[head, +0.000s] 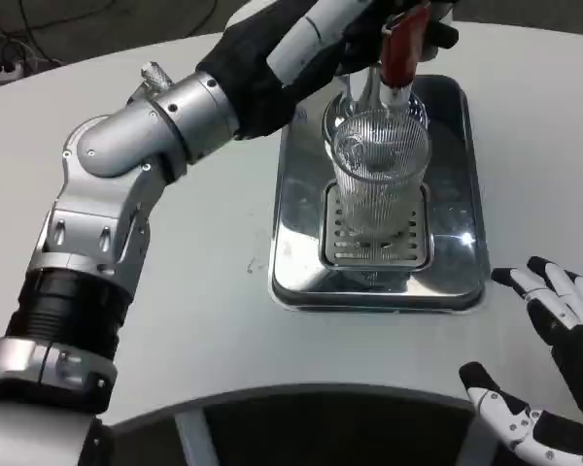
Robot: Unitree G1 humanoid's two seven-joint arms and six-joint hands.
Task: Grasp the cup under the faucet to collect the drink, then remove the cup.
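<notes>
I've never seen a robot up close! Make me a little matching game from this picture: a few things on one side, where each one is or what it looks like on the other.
Things:
1. cup
2. tap handle
3. right robot hand
4. tray

Descriptions:
A. red, at the top of the picture
B. open, held above the white table by the tray's near right corner
C. clear and ribbed, standing on the drain grate
D. shiny metal, lying flat on the table

Pairs: 1-C, 2-A, 3-B, 4-D
</notes>
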